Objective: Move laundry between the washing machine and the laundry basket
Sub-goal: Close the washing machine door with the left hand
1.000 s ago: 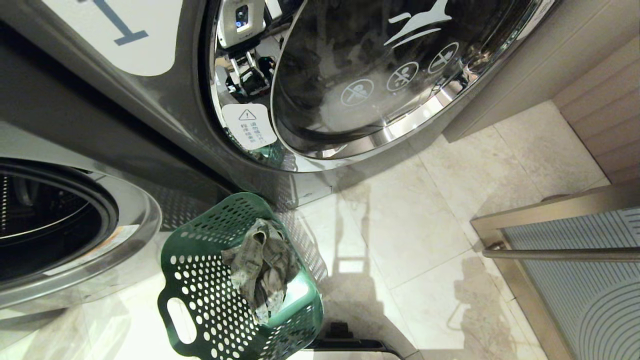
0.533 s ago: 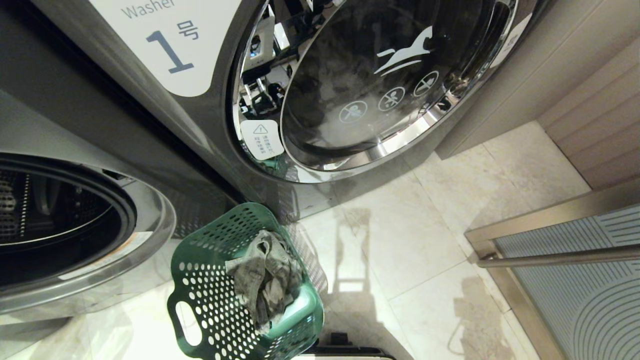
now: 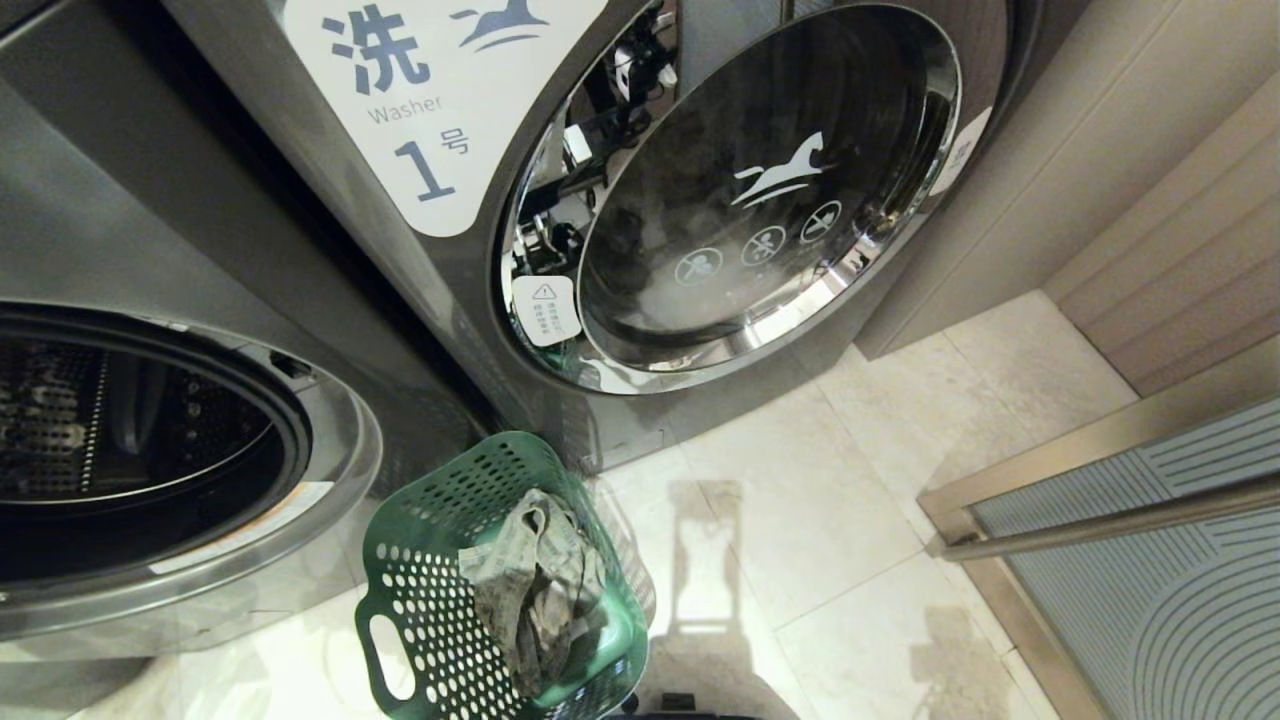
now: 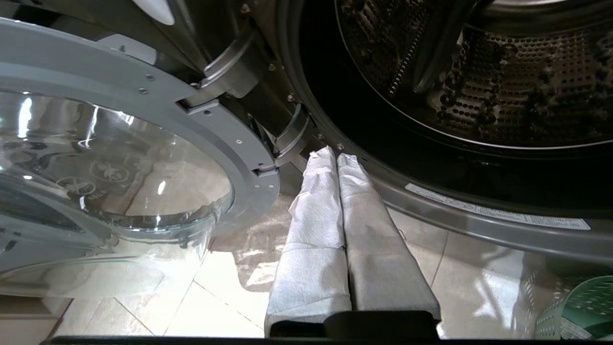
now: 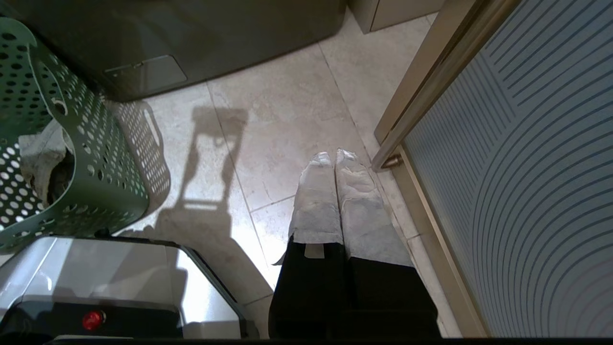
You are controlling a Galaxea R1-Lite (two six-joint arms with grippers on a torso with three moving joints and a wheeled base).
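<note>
head view: neither gripper visible; washer 1 (image 3: 760, 200) has its door shut, with a white label (image 3: 430, 110) reading "洗 washer 1号".
left gripper (image 4: 335, 158): fingers pressed together, holding nothing, tips just before the lower rim of the washing machine (image 4: 479, 206).
washing machine: opening ahead of the left gripper, perforated drum (image 4: 479, 81) bare; glass door (image 4: 115, 182) swung open to one side; rim sticker unreadable.
right gripper (image 5: 335, 158): closed, empty, pointing down at the floor tiles (image 5: 268, 110).
laundry basket (image 3: 420, 600): on the floor to the side of the right gripper, well apart.
laundry (image 3: 530, 590): bundled inside the basket.
warning sticker (image 3: 546, 310): small print unreadable.
</note>
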